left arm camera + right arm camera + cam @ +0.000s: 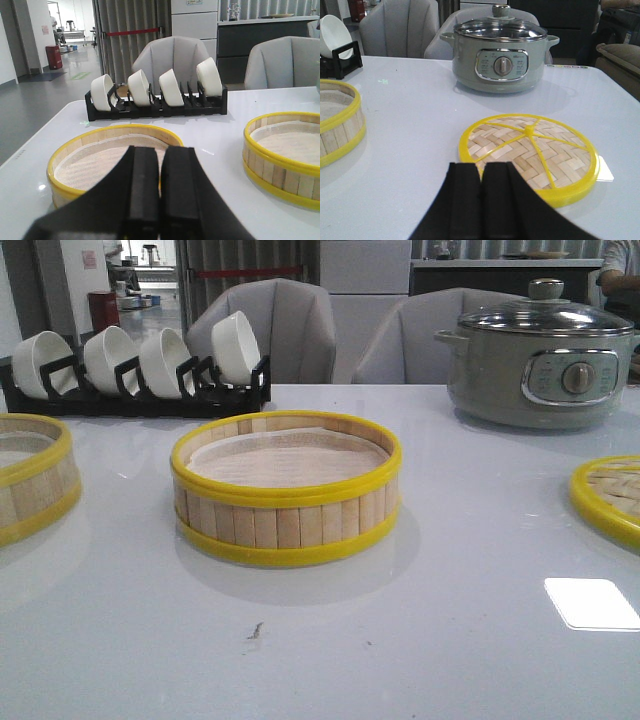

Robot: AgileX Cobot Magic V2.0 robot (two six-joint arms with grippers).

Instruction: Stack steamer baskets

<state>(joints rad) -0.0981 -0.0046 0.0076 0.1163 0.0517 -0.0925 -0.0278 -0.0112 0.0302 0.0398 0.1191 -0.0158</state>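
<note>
One steamer basket (286, 490) stands in the middle of the white table, bamboo slats between yellow bands, whitish lining inside; it also shows as a steamer basket (285, 150) in the left wrist view and as a steamer basket (337, 122) in the right wrist view. A second steamer basket (30, 475) is cut off by the left edge; the left wrist view shows it as a steamer basket (107, 157). My left gripper (160, 152) hovers in front of it, shut and empty. My right gripper (480, 167) is shut and empty just short of a woven lid (530, 155). Neither gripper appears in the front view.
A grey electric pot (540, 355) with glass lid stands at the back right. A black rack (140, 390) with several white bowls (235, 345) lines the back left. The yellow-rimmed woven lid (610, 495) lies flat at the right edge. Grey chairs stand behind the table.
</note>
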